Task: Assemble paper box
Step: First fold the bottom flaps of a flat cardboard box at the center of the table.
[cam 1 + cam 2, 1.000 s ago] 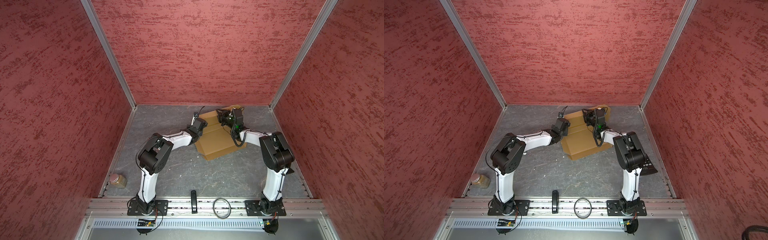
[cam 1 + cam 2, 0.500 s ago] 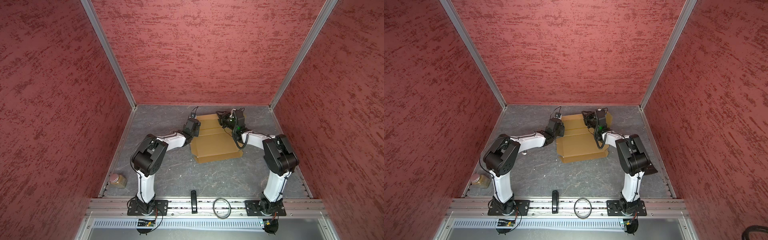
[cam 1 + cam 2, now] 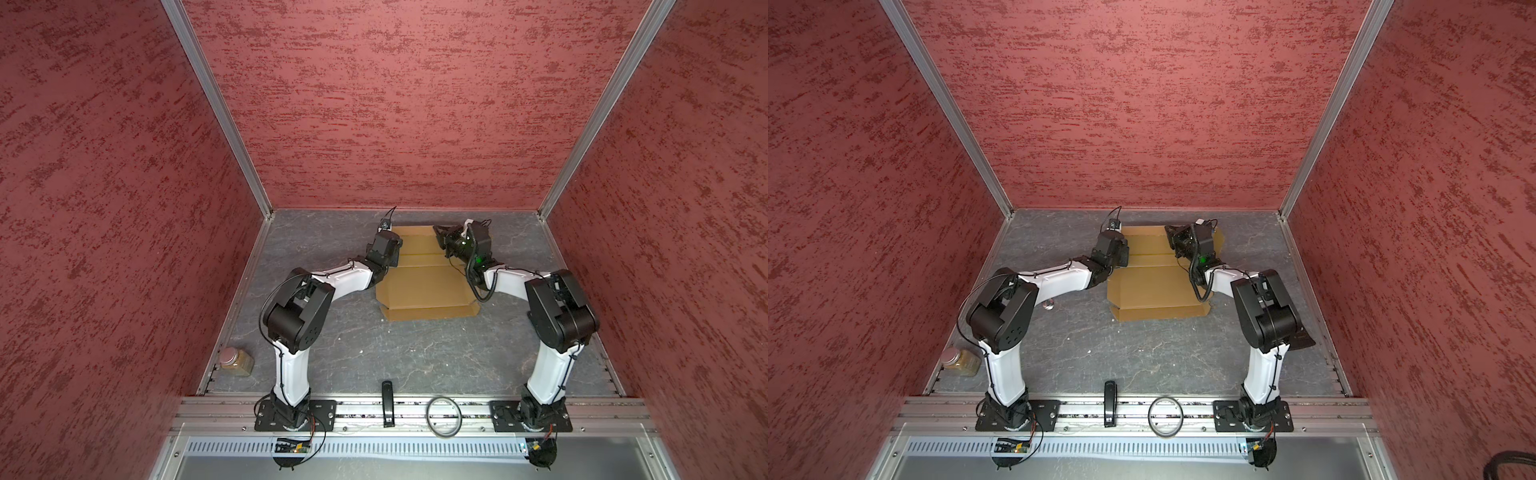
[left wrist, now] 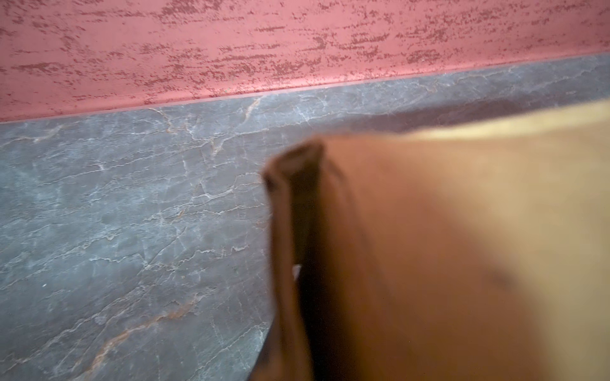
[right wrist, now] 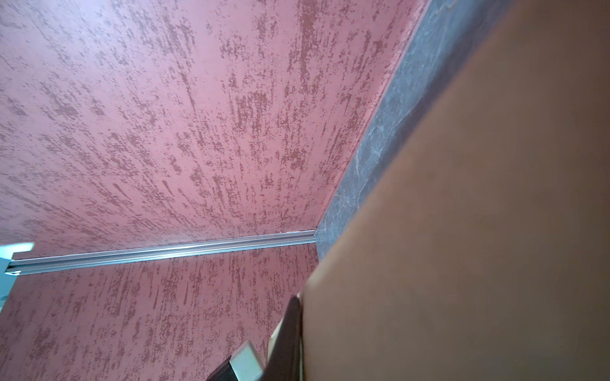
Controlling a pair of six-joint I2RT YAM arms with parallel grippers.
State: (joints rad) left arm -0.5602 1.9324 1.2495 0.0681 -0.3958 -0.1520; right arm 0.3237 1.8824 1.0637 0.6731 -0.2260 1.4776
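While red walls (image 3: 374, 104) enclose the grey table (image 3: 415, 357), right jaws pinch the paper box (image 3: 424, 286); left jaws unclear.

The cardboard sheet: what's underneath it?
The cardboard sheet rests on the grey table; only that shows around its edges. Anything beneath is covered and cannot be seen.
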